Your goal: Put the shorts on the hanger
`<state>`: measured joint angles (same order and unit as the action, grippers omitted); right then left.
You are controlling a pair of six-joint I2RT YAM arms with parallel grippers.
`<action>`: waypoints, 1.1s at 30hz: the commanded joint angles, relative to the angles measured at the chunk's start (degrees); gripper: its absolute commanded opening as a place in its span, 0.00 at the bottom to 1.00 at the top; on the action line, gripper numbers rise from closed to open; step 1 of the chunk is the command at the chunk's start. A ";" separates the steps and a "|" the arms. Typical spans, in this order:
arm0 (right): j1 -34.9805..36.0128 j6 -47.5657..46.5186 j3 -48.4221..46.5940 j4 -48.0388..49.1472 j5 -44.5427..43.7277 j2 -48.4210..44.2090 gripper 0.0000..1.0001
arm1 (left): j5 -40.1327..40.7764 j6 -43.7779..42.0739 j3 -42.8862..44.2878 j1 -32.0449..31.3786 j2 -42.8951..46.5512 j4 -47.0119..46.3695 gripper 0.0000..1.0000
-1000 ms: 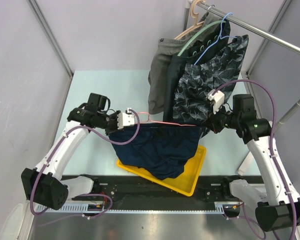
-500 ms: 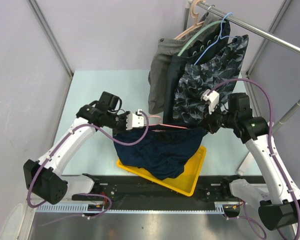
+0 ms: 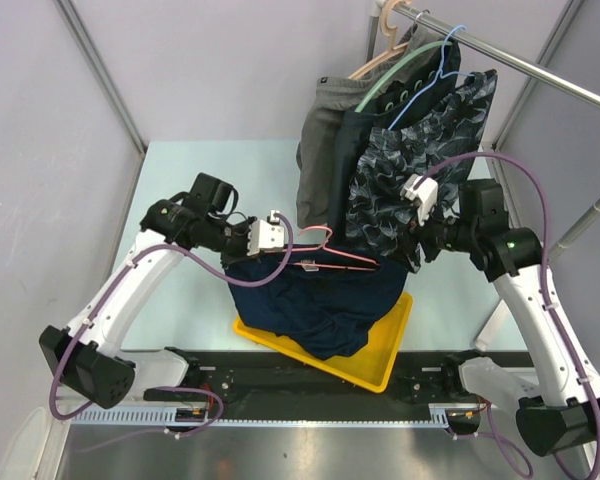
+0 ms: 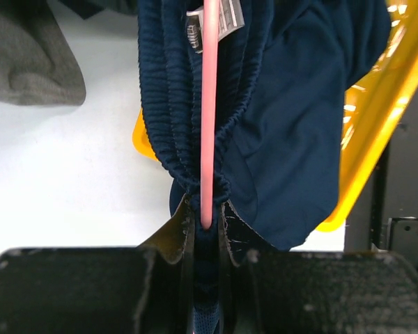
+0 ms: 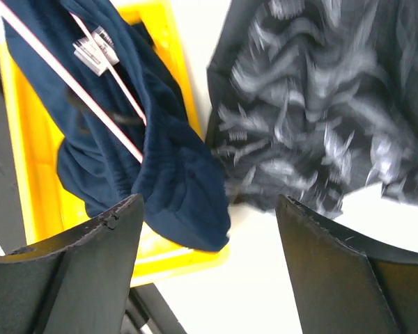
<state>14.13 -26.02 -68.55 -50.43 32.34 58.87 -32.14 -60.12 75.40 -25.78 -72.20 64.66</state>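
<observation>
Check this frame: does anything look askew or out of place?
Yes. The shorts hang bunched along the hanger: the waistband is gathered on the wire where the left gripper pinches both, and the legs sag into the yellow bin. The right gripper is open, holding nothing.

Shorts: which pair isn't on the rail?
The navy shorts, pinched with the pink hanger in the left gripper; grey shorts and patterned shorts hang from the rail.
</observation>
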 commanded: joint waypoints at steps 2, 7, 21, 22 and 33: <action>0.28 -3.77 -5.71 0.60 11.06 -3.41 0.81 | -6.97 -1.67 6.42 -1.38 1.81 3.27 0.00; 3.62 -4.04 -7.29 2.97 14.24 -4.56 0.72 | -10.13 -0.79 8.36 -2.08 1.45 3.54 0.00; 17.60 0.18 -7.21 7.28 8.80 0.54 0.55 | -16.28 1.50 11.79 -2.17 1.98 3.01 0.00; 18.03 0.27 -7.21 7.11 9.23 0.63 0.54 | -16.72 1.23 12.14 -2.26 2.15 3.10 0.00; 18.21 1.23 -4.49 1.04 13.63 -0.59 0.31 | -19.19 0.70 11.18 -2.26 3.38 1.52 0.00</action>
<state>32.08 -26.00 -73.82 -47.86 43.38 59.77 -44.99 -59.44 84.51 -27.64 -70.91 69.58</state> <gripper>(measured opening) 0.351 0.127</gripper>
